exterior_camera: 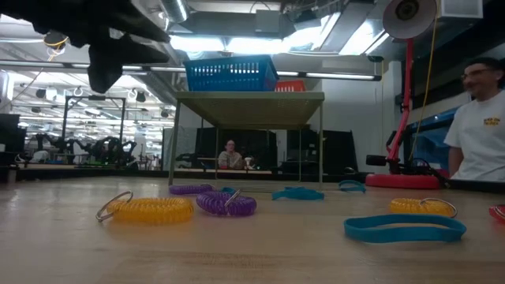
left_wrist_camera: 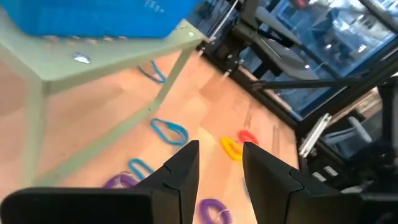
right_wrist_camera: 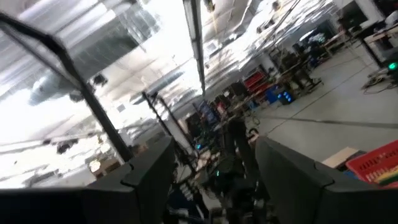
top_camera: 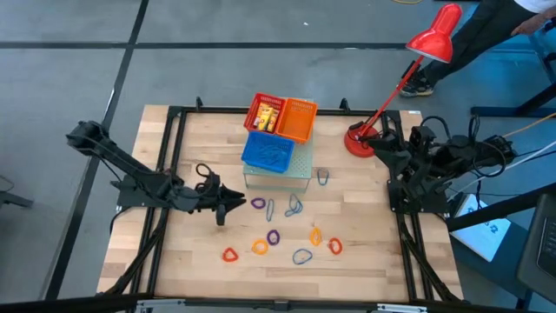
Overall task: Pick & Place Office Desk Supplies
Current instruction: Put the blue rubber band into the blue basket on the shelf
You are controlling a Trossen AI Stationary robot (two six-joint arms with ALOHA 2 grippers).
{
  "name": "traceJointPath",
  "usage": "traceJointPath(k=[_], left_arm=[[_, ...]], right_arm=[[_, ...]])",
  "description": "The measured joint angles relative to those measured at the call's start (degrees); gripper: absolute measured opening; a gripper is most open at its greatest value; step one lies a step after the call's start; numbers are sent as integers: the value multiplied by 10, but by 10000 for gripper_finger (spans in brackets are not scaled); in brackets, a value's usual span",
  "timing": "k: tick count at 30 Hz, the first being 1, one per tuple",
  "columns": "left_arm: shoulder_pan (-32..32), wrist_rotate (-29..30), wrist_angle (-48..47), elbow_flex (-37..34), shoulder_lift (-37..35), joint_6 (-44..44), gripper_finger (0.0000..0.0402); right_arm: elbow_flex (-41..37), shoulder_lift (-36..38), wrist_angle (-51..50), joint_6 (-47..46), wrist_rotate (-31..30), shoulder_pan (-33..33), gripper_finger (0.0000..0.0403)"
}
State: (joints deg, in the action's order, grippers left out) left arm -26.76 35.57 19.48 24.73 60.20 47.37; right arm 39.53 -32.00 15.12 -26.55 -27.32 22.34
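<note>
Left gripper (top_camera: 233, 203): out over the left-centre of the table (top_camera: 200, 261), its dark fingers (left_wrist_camera: 180, 171) parted by a narrow gap with nothing between them.
Just beyond it: a purple loop (top_camera: 258, 203) and two blue-grey loops (top_camera: 293, 206) lie on the wood between the gripper and the stand (none of them touching the gripper).
Nearer row: red loop (top_camera: 229, 255), orange loop (top_camera: 260, 247), purple loop (top_camera: 274, 236), blue-grey loop (top_camera: 301, 256), and another orange loop and another red loop spread along the front of the table.
Stand (top_camera: 300, 165): pale green, at the table's middle rear, with a blue basket (top_camera: 268, 152) on top; one blue-grey loop (top_camera: 322, 177) lies beside its right edge.
On the stand behind the blue basket: a red basket (top_camera: 267, 113) holding yellow blocks (top_camera: 268, 117), beside an orange basket (top_camera: 298, 120).
Right gripper (right_wrist_camera: 214, 168): folded back at the table's right edge near the red lamp (top_camera: 395, 87), fingers wide apart, empty (camera aimed off into the room).
</note>
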Motion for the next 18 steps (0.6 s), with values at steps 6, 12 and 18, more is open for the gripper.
traceJointPath(k=[6, 12, 18], left_arm=[[-2, 39, 71, 1, 10, -30, 118], [-2, 61, 62, 1, -3, -26, 118], [-2, 60, 61, 1, -3, -5, 118]], right_arm=[[0, -16, 31, -21, -60, -1, 231], [0, -27, -183, -124, -101, -1, 231], [0, -53, -527, -335, -107, -9, 231]])
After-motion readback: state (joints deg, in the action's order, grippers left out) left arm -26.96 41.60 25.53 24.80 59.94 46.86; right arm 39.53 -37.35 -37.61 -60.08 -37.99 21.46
